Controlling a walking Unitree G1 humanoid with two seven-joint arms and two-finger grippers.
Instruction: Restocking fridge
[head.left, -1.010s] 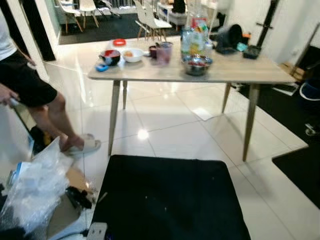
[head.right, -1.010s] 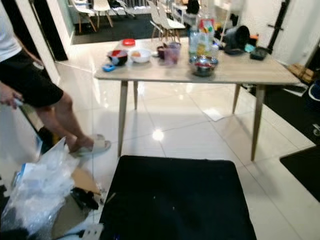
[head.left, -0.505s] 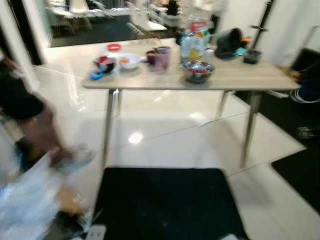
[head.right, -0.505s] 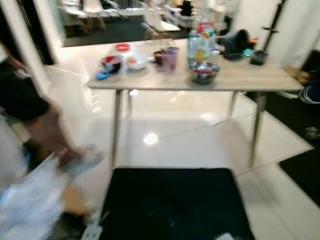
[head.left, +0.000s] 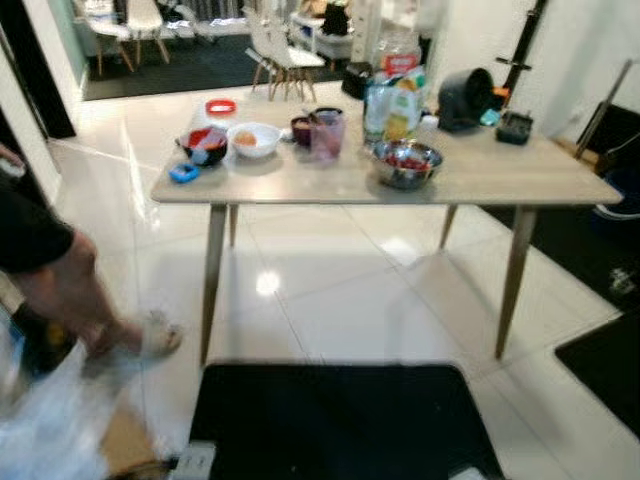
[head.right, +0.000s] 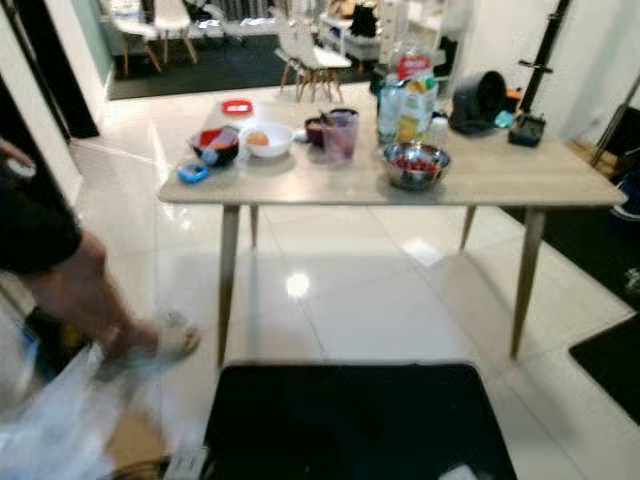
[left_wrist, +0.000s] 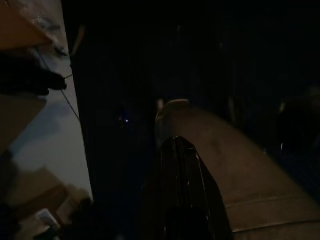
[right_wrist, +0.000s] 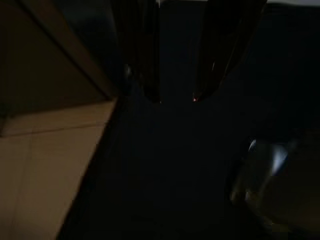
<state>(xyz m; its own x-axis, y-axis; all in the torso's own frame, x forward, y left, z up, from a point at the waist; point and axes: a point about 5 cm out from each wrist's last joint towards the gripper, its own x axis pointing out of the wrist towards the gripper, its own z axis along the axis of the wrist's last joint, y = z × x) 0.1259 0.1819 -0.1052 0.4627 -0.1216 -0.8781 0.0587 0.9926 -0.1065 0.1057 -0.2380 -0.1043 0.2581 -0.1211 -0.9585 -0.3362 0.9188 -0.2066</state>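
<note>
- Approach the tabletop (head.left: 470, 175) squarely; the steel bowl (head.left: 404, 163) sits near its front edge, bottles (head.left: 390, 100) behind it.
- Left gripper (left_wrist: 182, 165) looks closed, right gripper (right_wrist: 182, 75) parted; both hang empty.
- Keep wide of the person's leg (head.left: 75, 300) beside the tabletop.

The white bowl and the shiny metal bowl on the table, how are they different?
The white bowl is plain white and looks smaller; the metal bowl is silvery, shiny and wider. The white bowl holds something orange, while the metal bowl holds red things, too blurred to name. The white bowl sits toward the robot's left end of the table; the metal bowl sits nearer the middle, in front of the bottles. Both are round, upright and uncovered.
</note>
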